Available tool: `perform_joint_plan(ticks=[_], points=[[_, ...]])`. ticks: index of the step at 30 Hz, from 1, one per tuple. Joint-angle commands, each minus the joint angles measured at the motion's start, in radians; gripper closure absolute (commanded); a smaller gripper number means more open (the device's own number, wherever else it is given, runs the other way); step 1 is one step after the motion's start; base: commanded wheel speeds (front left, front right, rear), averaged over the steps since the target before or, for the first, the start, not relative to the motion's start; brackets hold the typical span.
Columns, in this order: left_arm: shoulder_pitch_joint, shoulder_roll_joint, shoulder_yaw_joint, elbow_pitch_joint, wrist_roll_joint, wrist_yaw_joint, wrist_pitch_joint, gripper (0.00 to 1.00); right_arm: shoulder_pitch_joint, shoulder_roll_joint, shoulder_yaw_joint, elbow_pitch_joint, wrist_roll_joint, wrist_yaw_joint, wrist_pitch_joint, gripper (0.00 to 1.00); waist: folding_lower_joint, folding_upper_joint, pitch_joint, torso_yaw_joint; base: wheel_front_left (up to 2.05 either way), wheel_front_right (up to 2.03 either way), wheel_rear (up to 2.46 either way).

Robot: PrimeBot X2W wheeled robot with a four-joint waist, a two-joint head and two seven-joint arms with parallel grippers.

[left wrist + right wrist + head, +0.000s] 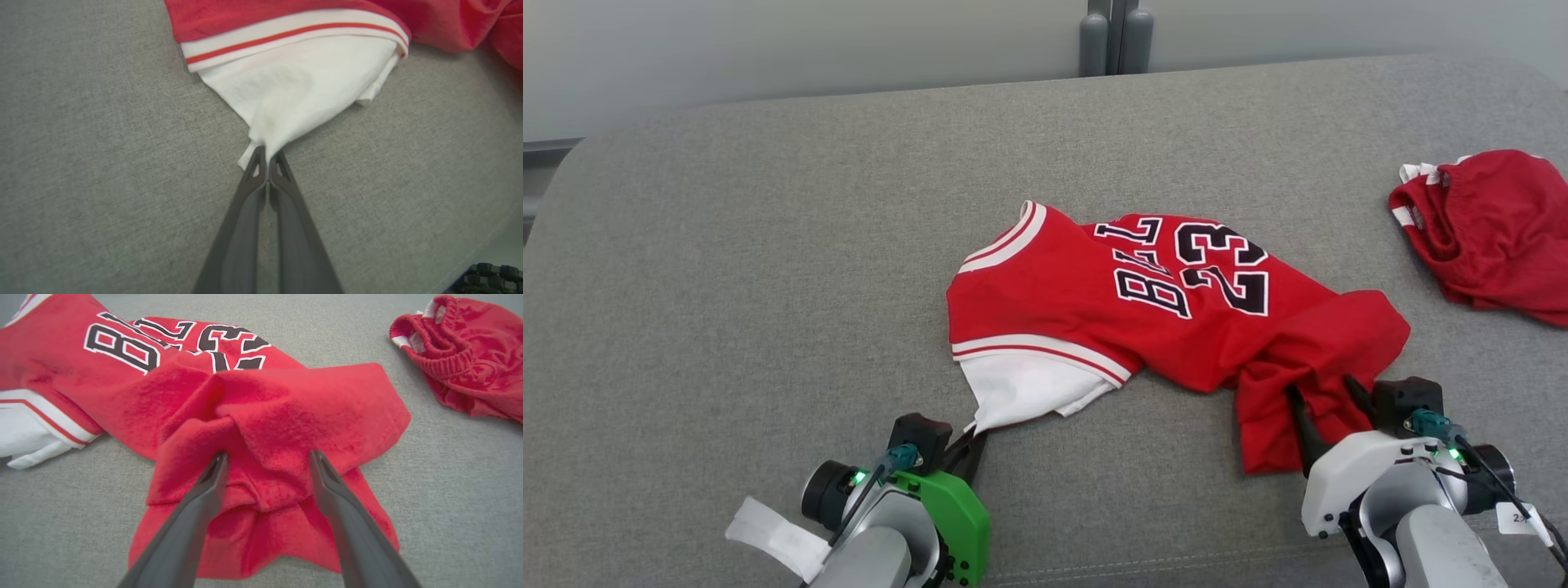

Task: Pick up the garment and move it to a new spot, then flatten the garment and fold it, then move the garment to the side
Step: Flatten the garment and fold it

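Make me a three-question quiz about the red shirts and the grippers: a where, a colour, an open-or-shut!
1. Where is the second red garment? A. to the jersey's right B. under the jersey C. on the floor
2. What colour is the cloth pinched by the left gripper? A. white B. black C. green
3. How is the right gripper? A. shut tight B. open over a red fold C. holding a ball
Answers: A, it lies apart at the head view's right edge; A, white cloth sits in the shut tips; B, its fingers stand apart around red cloth.

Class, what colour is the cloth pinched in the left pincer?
White cloth; best in left wrist view.
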Motion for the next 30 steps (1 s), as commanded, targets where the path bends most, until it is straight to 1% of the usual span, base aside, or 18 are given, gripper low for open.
perform_joint_plan(ticks=[1,9,14,20,25,30], points=[[-0.017,0.001,-0.002,0.004,-0.01,0.007,-0.008,1.0,-0.025,-0.003,0.008,0.013,0.001,0.0,-0.004,0.0,0.0,0.0,0.001,0.004,0.0,0.0,0.0],[-0.023,0.001,-0.009,0.009,-0.022,0.01,-0.011,1.0,-0.113,-0.003,0.049,0.08,0.015,0.0,-0.02,0.0,0.0,0.0,0.006,0.016,0.0,0.0,0.0],[-0.025,0.001,-0.012,0.013,-0.025,0.013,-0.015,1.0,-0.129,-0.003,0.056,0.092,0.023,0.0,-0.027,0.0,0.0,0.0,0.006,0.019,0.0,0.0,0.0],[-0.021,0.005,-0.01,0.018,-0.035,0.019,-0.022,1.0,-0.082,-0.003,0.025,0.058,0.016,0.0,-0.002,0.0,0.0,0.0,0.002,0.006,0.0,0.0,0.0],[-0.013,0.01,-0.011,0.021,-0.041,0.025,-0.026,1.0,-0.019,-0.003,0.021,-0.01,0.032,0.0,0.042,0.0,0.0,0.0,-0.002,-0.012,0.0,0.0,0.0],[-0.019,0.011,-0.015,0.022,-0.047,0.026,-0.026,1.0,0.027,-0.002,-0.001,-0.058,0.023,0.0,0.088,0.0,0.0,0.0,0.003,-0.021,0.0,0.0,0.0]])
